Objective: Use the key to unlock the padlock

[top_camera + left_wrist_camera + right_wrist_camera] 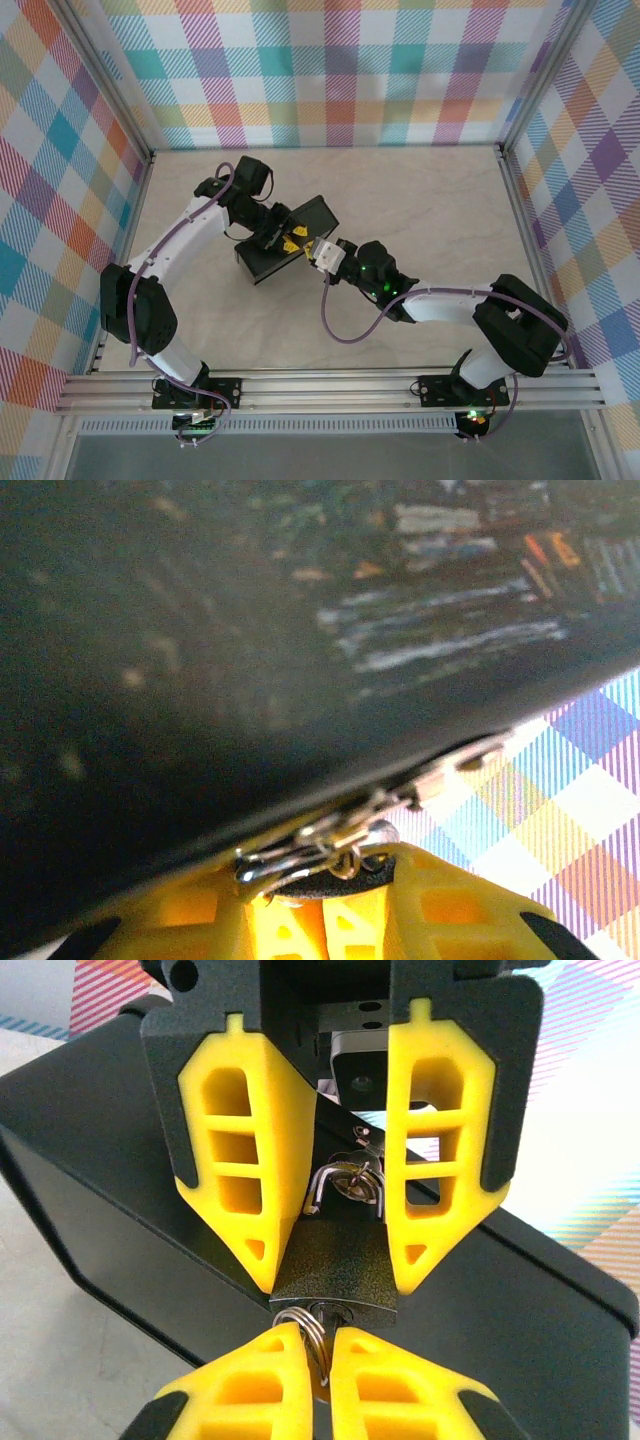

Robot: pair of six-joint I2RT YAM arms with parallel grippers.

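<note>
The small dark-grey padlock (335, 1265) hangs by its silver shackle (345, 1185) from the hasp of a dark box (130, 1210). My left gripper (338, 1260) comes down from above and is shut on the padlock body, one yellow finger on each side. My right gripper (320, 1338) is shut on the key (322, 1312), which sits in the keyhole on the padlock's underside with its key ring (308, 1328) beside it. In the left wrist view the shackle and hasp (330, 845) lie just above my left gripper (325, 885). From above, both grippers (287, 240) (322, 256) meet at the box (318, 214).
The box lies on the pale table (420, 200) left of centre. Checked walls (330, 70) close in the back and both sides. A purple cable (335, 325) loops from the right arm across the table in front.
</note>
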